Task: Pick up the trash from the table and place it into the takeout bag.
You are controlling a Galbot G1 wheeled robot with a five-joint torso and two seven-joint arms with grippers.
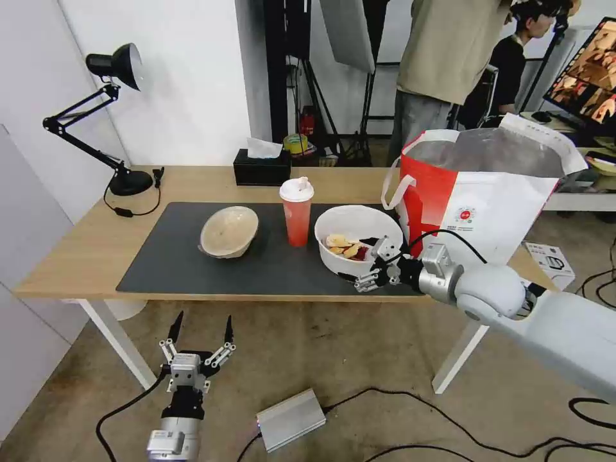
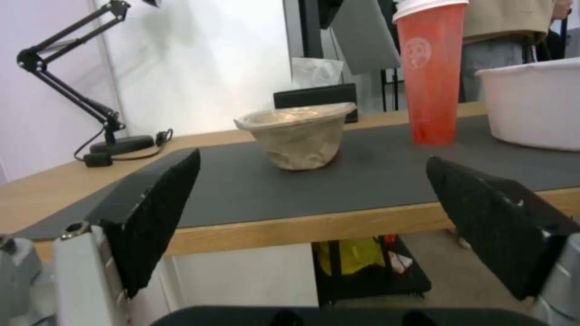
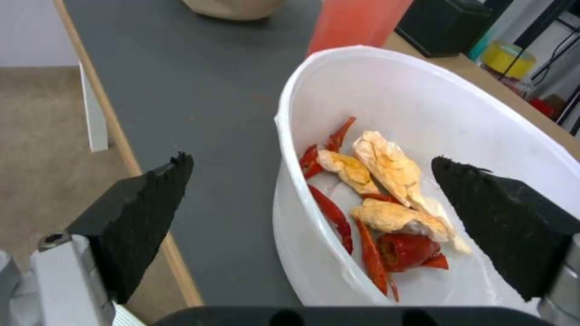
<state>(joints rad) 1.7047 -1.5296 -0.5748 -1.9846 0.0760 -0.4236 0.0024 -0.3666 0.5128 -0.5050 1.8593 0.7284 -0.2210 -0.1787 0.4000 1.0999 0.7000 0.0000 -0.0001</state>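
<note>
Black desk lamp (image 1: 109,115), black tissue box (image 1: 261,168), silver box (image 1: 290,419) on floor

White walls (image 1: 186,83) close the far left of the room, with dark stands (image 1: 282,64) and a pale panel (image 1: 346,29) beyond a gap to their right. The floor (image 1: 308,353) is mottled brown, with black cables (image 1: 462,430) and a silver box (image 1: 290,419) lying near. At far right a monitor (image 1: 587,74) glows on another desk (image 1: 577,200).
</note>
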